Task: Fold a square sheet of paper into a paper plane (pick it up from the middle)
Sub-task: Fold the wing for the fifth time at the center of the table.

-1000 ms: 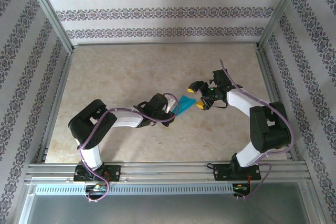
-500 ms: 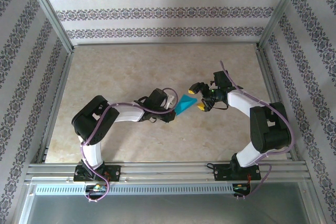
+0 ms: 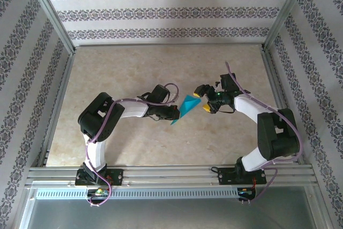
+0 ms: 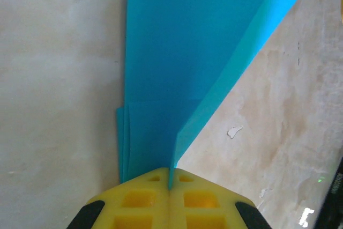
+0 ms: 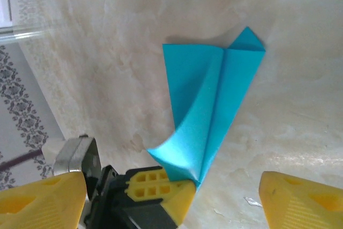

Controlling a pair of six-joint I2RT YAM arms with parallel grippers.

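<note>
The square sheet of paper [image 3: 186, 108] is teal-blue and folded into a narrow pointed paper plane shape with creases. It sits at the table's middle, low over the surface. My left gripper [image 3: 174, 112] is shut on its edge. In the left wrist view the yellow fingers [image 4: 170, 179] pinch one upright flap of the paper [image 4: 177, 52], and the other layers lie flat beside it. My right gripper [image 3: 202, 99] stands open just right of the paper, apart from it. The right wrist view shows the paper [image 5: 211, 84] beyond my wide-open right gripper [image 5: 171, 199], held by the left fingers [image 5: 161, 186].
The beige marbled table [image 3: 134, 73] is fenced by aluminium rails [image 3: 166, 171] at the near edge and sides, with patterned walls [image 3: 161, 12] behind. A small white fleck [image 4: 233, 131] marks the table next to the paper.
The left wrist has turned and its forearm swung farther back, so the paper now points toward the near left. The right gripper has drifted slightly back, still open.
</note>
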